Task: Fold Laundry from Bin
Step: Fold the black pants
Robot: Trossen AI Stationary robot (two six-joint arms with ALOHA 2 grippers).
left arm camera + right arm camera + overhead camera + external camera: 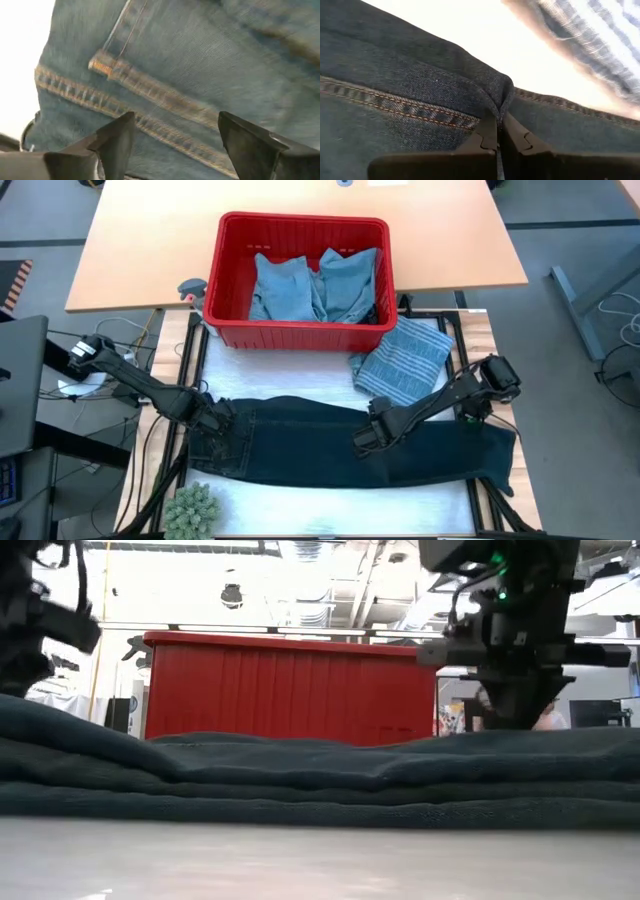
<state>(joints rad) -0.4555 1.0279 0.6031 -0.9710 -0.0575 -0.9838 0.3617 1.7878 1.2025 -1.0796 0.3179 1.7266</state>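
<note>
**Dark denim pinched on the desk, red bin behind**

Denim, dark navy: a pair of jeans [340, 450] lay spread lengthwise across the near part of the desk [300, 505], its legs reaching toward the right side.

Right gripper [366, 442]: lowered onto the middle of the jeans, fingers pressed together and pinching a raised fold of the denim beside an orange-stitched seam, as seen in the right wrist view [496, 131].

Left gripper [224, 423]: resting over the waist end of the jeans at the left, fingers [117, 145] spread wide above a stitched seam, holding nothing.

Striped cloth [405, 362]: grey-blue with pale stripes, lying flat on the desk just beyond the jeans on the right side, one corner near the right arm and its far edge against the bin's front.

Bin [300, 332]: red plastic tub, standing at the far middle of the desk, well behind the jeans; in the low view its ribbed red wall [290, 690] rose behind the folded denim.

Light blue garments [315, 285]: crumpled together inside the bin.

Green plant-like object [192, 510]: at the near left corner of the desk, just in front of the jeans' waist end.
</note>
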